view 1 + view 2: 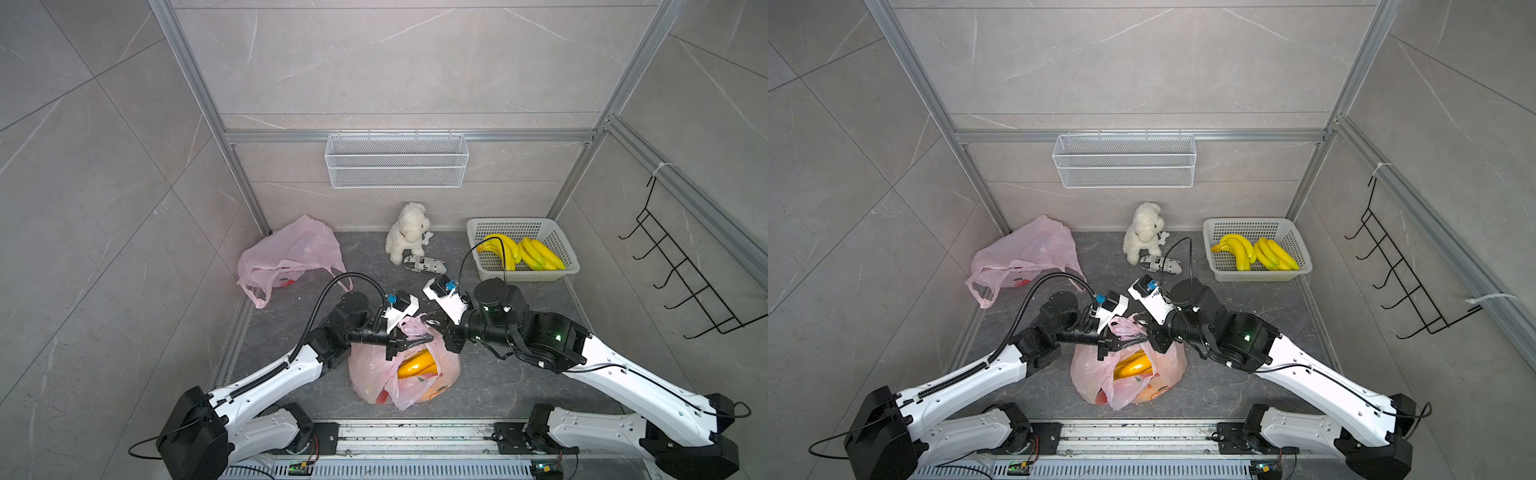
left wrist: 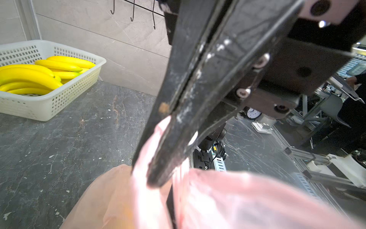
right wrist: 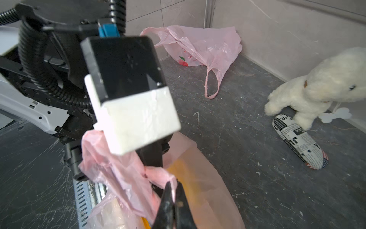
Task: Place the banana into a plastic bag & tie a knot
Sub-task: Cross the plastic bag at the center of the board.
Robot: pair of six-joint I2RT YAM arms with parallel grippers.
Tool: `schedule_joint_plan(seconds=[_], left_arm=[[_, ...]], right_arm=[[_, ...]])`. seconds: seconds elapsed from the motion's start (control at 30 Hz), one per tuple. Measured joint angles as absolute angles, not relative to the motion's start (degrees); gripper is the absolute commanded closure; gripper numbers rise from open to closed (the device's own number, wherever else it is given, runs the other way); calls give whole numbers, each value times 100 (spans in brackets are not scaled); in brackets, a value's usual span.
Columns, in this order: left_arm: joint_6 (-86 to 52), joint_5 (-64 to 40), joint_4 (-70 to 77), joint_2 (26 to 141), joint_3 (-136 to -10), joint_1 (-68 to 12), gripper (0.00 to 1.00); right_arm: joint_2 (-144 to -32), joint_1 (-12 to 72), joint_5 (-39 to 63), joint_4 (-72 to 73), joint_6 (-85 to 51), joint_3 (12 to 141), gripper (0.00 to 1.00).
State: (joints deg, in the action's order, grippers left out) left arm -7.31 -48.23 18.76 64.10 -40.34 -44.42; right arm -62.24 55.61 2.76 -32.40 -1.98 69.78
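Observation:
A pink plastic bag [image 1: 374, 374] [image 1: 1092, 374] stands on the dark table near the front, between both arms. A yellow banana [image 1: 415, 363] [image 1: 1133, 365] shows through its open top. My left gripper [image 1: 419, 340] [image 1: 1136, 340] is shut on a bunched handle of the bag; in the left wrist view it [image 2: 171, 208] is a dark strip buried in pink film. Coming from the other side, my right gripper [image 1: 430, 321] [image 3: 173, 188] is shut on a twisted pink handle strip just above the bag's mouth. Its black fingers [image 2: 178, 128] cross close in front of the left wrist camera.
A second pink bag [image 1: 286, 257] lies crumpled at the back left corner. A white plush dog [image 1: 407, 232] and a printed insole [image 1: 424, 264] sit at the back middle. A white basket [image 1: 528, 275] at the back right holds several bananas [image 1: 536, 253]. A wire shelf [image 1: 397, 160] hangs on the back wall and a black hook rack [image 1: 681, 266] on the right wall.

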Motion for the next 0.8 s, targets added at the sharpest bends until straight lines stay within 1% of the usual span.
schedule_joint_plan(seconds=[0.3, 0.6, 0.8], left_arm=[[-939, -4807, 2080, 6381, -4027, -4209, 97], [-1194, -4838, 2150, 6351, -4021, -3977, 97], [-1457, -4897, 2237, 6528, -4021, -3822, 98]], right_arm=[[-5933, 5594, -172, -2987, -220, 6744, 100], [-5749, 5599, -246, -2834, -217, 6560, 100], [-5708, 5590, -145, -2718, -220, 6396, 100]])
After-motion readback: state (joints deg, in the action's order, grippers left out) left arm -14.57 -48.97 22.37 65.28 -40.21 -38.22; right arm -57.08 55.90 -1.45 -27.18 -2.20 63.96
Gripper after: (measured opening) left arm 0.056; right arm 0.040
